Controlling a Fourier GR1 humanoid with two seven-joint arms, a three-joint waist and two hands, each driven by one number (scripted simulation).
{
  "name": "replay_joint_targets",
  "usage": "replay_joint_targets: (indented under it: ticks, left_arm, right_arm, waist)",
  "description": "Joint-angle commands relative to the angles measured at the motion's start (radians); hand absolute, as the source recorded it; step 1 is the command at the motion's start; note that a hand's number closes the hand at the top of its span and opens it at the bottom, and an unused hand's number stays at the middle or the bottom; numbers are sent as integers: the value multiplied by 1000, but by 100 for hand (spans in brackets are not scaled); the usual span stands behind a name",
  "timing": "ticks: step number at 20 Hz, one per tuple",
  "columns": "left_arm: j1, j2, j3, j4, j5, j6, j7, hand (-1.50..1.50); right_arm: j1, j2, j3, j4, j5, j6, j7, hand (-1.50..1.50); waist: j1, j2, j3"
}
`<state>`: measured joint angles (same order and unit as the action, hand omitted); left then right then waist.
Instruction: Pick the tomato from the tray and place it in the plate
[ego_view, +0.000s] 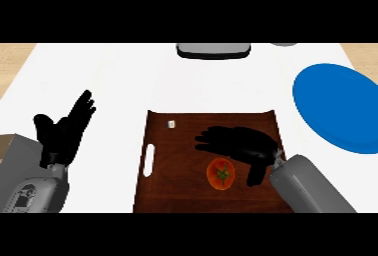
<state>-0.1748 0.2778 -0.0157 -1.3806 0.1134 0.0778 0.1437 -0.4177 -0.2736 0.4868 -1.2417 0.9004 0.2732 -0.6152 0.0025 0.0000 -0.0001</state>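
Step in hand, as judged: closing on the small round red tomato with a green stalk star (221, 173), which lies on the dark brown wooden tray with slot handles (170, 165), toward its near right part. To do it well, the robot's right black hand (240, 145) should lower over the fruit, bring fingers and thumb to opposite sides, and curl round it before lifting; a round fruit may roll if nudged from one side only. Right hand: over the tray, fingers spread and lightly bent, holding nothing; the thumb points down just beside the tomato's right edge, the palm above and slightly beyond it. Contact cannot be told. Destination: large round blue plate (336, 107), on the white counter (103, 80), to the tray's right, bare. Left black hand (65, 129): resting at the view's left, fingers straight and up.
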Motion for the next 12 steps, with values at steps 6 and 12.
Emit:
replay_joint_targets:
  ticks: [6,12]
  left_arm:
    - [-8,9,77,12,-6,-63,6,0]
    - [64,-46,37,-69,-60,-27,6,0]
  right_arm:
    - [29,52,-47,7,129,3,-1,-150]
    - [23,107,-3,58,242,-24,8,-150]
  waist:
    - [-1,0,0]
    - [1,0,0]
